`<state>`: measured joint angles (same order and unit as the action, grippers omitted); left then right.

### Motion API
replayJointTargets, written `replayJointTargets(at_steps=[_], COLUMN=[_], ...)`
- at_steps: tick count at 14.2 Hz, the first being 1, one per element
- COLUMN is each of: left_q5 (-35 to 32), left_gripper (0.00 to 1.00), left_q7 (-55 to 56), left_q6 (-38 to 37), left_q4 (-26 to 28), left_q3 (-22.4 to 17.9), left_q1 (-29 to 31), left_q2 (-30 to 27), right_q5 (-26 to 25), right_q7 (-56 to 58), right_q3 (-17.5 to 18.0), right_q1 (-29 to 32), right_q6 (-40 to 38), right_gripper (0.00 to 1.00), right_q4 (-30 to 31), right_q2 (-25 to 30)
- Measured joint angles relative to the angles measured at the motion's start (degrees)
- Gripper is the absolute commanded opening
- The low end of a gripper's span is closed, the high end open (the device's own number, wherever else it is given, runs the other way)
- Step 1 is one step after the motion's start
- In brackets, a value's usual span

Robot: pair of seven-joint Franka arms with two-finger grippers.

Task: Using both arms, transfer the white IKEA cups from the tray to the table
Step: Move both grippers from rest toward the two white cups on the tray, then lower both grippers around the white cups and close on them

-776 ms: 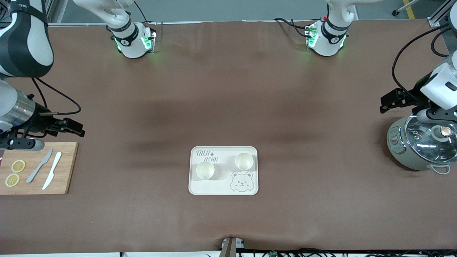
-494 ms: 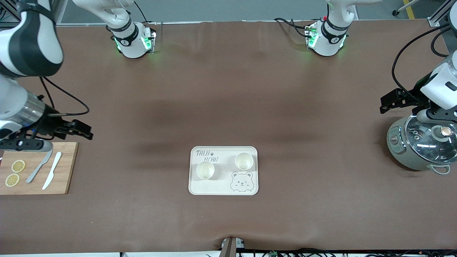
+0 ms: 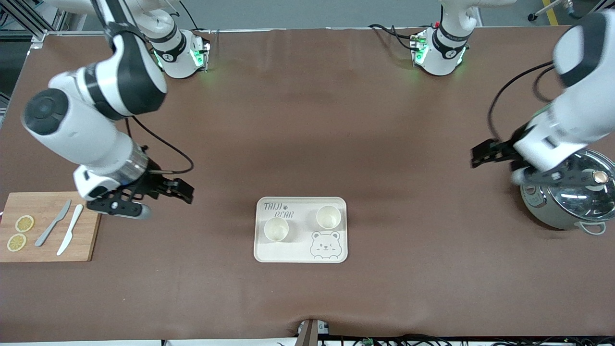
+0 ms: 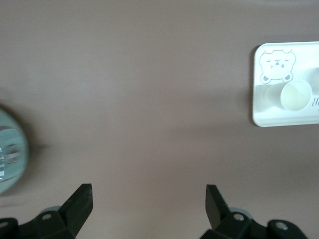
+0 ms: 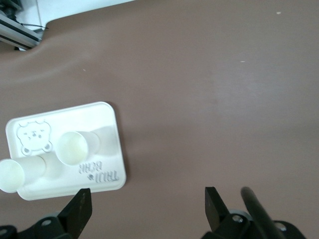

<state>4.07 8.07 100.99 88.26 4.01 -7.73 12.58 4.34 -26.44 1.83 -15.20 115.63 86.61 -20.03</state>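
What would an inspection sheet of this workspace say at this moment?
Surface: brown table.
Job's things: two white cups upright on the bear tray, apart, ungripped.
Clutter: cutting board with two knives and lemon slices; lidded pot.
Grippers: right gripper open over bare table beside the board; left gripper open, beside the pot.
Cables: black cable looping off the right wrist.
Surroundings: grey floor along the bases' edge.

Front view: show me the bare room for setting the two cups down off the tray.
Brown table lies bare between the cream bear-printed tray and the arm bases, and along the camera edge. Bare strips flank the tray, toward the wooden cutting board and the grey-green lidded pot. The two white round cups crowd the tray; both table ends are crowded.
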Motion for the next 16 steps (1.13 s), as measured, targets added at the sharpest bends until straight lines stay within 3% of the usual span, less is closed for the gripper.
replayJointTargets(at_steps=[4,8,12,16], left_q5=[0.0,-0.7,-2.3,-2.5], left_gripper=[1.00,1.00,1.00,1.00], left_q7=[10.2,16.6,20.0,20.1], left_q6=[8.5,16.1,17.4,22.4], left_q4=[0.1,-0.7,-7.1,-10.0], left_q3=[0.4,0.3,0.1,0.0], left_q1=[-8.6,-15.0,-18.1,-18.6], left_q2=[8.2,14.7,22.6,26.7], right_q5=[-0.1,-0.1,-0.1,-0.1], right_q7=[-4.4,-4.6,-4.6,-4.6], right_q3=[-0.1,-0.3,-0.3,-0.3], right_q1=[-4.4,-4.9,-5.5,-7.1], right_q6=[7.4,8.1,13.8,15.9], right_gripper=[1.00,1.00,1.00,1.00], right_q4=[-1.5,-4.7,-5.5,-6.3], right_q2=[-6.6,-11.5,-15.1,-17.7])
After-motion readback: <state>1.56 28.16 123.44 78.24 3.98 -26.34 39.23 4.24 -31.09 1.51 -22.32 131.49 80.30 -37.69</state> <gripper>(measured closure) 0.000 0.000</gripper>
